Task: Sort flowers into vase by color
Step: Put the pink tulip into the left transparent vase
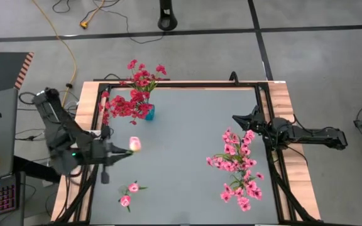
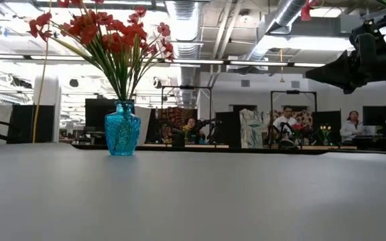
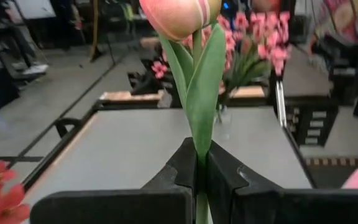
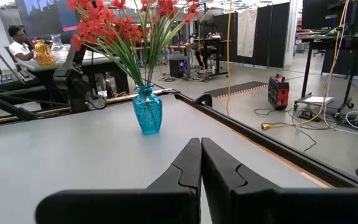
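Note:
My left gripper (image 1: 124, 149) is over the table's left side, shut on a pale pink tulip bud sprig (image 1: 134, 144), whose bud (image 3: 179, 15) and green leaf show in its wrist view. A blue glass vase (image 1: 148, 113) with deep red sprigs (image 1: 137, 81) stands on its base at the far left; it also shows in the low view (image 2: 122, 127). A bunch of lighter pink sprigs (image 1: 237, 169) stands at the near right. Two more tulip buds (image 1: 128, 193) stand in a clear glass vase at the near left. My right gripper (image 1: 239, 119) is shut and empty at the far right. My left gripper pinches the tulip's green stem and leaf (image 3: 199, 155) between its two fingers, below the bud. The fingers come level from the table's left side. The sprig is lifted clear of the table, and its bud sticks out beyond the fingertips.
A dark frame (image 1: 187, 85) borders the grey tabletop (image 1: 181, 138), with wooden strips outside it. Open tabletop lies between the blue vase and the pink bunch. People and desks show in the room beyond the table (image 2: 287, 124).

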`<state>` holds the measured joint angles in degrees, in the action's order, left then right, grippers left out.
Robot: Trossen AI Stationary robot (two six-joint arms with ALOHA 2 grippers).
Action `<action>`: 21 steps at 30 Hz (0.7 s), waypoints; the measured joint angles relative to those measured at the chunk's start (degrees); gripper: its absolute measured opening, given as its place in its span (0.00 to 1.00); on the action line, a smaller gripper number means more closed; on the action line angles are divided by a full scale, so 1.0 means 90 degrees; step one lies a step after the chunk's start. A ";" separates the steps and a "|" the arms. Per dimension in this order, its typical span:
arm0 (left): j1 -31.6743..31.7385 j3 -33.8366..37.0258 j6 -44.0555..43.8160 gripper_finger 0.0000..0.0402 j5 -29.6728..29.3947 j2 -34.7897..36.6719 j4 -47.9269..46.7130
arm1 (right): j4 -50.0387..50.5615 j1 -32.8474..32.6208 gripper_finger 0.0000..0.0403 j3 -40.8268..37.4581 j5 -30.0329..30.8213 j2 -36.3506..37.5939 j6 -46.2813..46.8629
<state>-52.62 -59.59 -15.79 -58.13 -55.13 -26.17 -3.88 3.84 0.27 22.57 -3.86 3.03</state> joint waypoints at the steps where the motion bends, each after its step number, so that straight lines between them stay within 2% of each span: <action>1: -0.0217 0.0000 -0.0069 0.00 -0.0270 0.0037 0.0000 | 0.0000 -0.0001 0.09 0.0001 0.0000 0.0000 -0.0001; 8: -0.1513 0.0000 -0.0598 0.00 -0.2143 -0.0021 0.0495 | 0.0000 0.0000 0.09 0.0001 0.0000 0.0001 -0.0001; 15: -0.2256 -0.0002 -0.0736 0.00 -0.3485 -0.0479 0.1460 | 0.0000 -0.0001 0.09 0.0001 0.0000 0.0001 -0.0001; 21: -0.2370 -0.0002 -0.1579 0.00 -0.3550 -0.0924 0.1532 | 0.0000 -0.0001 0.09 0.0000 0.0000 0.0000 -0.0001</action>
<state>-73.95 -59.61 -30.00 -90.08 -63.44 -12.38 -3.88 3.84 0.28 22.57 -3.86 3.03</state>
